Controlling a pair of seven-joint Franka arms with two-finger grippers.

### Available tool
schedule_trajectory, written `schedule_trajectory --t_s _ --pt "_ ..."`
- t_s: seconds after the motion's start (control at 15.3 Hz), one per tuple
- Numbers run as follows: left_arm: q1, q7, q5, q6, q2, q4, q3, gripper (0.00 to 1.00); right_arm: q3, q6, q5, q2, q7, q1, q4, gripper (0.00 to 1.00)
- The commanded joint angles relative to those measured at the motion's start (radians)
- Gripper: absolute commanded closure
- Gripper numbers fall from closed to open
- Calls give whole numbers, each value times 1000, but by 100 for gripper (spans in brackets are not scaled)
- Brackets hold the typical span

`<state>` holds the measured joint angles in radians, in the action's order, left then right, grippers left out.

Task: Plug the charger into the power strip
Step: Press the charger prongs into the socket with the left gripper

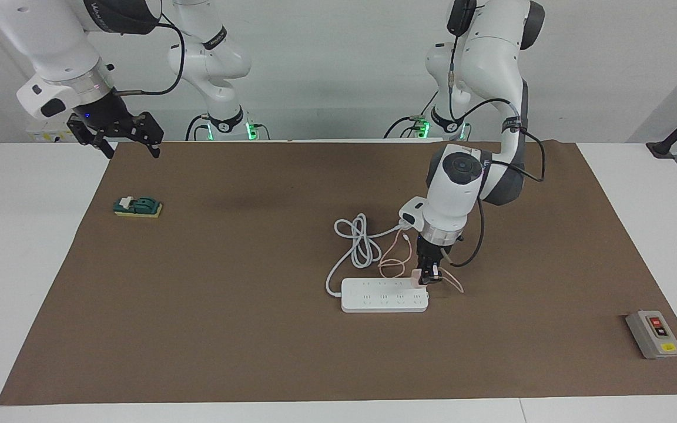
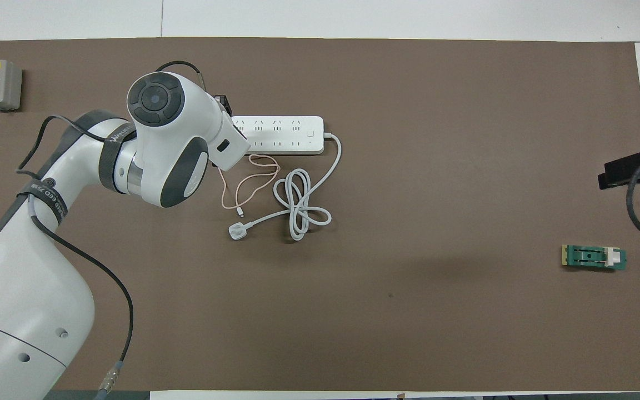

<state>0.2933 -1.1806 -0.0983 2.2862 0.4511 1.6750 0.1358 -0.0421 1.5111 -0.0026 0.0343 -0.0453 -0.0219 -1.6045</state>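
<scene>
Around your work area: the strip's thick white cord [image 1: 357, 241] lies coiled in a loose knot nearer the robots than the power strip [image 1: 382, 295], ending in a white three-pin plug [image 2: 237, 231]. The charger's thin pink cable [image 2: 248, 186] loops on the mat between that coil and the left arm. A grey button box [image 1: 653, 333] sits well apart at the left arm's end of the table, farther from the robots than the strip. A green switch block [image 1: 137, 207] lies near the right arm's end.

No containers here. The strip is a long flat white block with two rows of outlets, all visible sockets unoccupied.

Your left gripper [image 1: 429, 274] points straight down at the strip's end toward the left arm's side, its jaws pinching the charger [image 1: 415, 276]. The charger is a small pale-pink cube, sitting right at the strip's top edge nearer the robots. You can't tell from either view whether the prongs are seated. In the overhead view the arm's wrist covers that end.

Right gripper [image 1: 120, 135] waits in the air over the mat's short edge, jaws spread, holding nothing.
</scene>
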Motion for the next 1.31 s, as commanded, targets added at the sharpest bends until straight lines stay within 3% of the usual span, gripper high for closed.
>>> schedule_trajectory --t_s 0.0,0.72,1.24 --pt "12 9 -20 13 -25 61 -12 100 28 -3 -27 4 10 -29 2 0" --pt "13 76 -17 93 -28 100 -4 100 54 -5 -37 10 8 -39 0 0" --pt "23 76 -23 50 -35 104 -7 100 54 -5 -31 13 13 -41 -9 0"
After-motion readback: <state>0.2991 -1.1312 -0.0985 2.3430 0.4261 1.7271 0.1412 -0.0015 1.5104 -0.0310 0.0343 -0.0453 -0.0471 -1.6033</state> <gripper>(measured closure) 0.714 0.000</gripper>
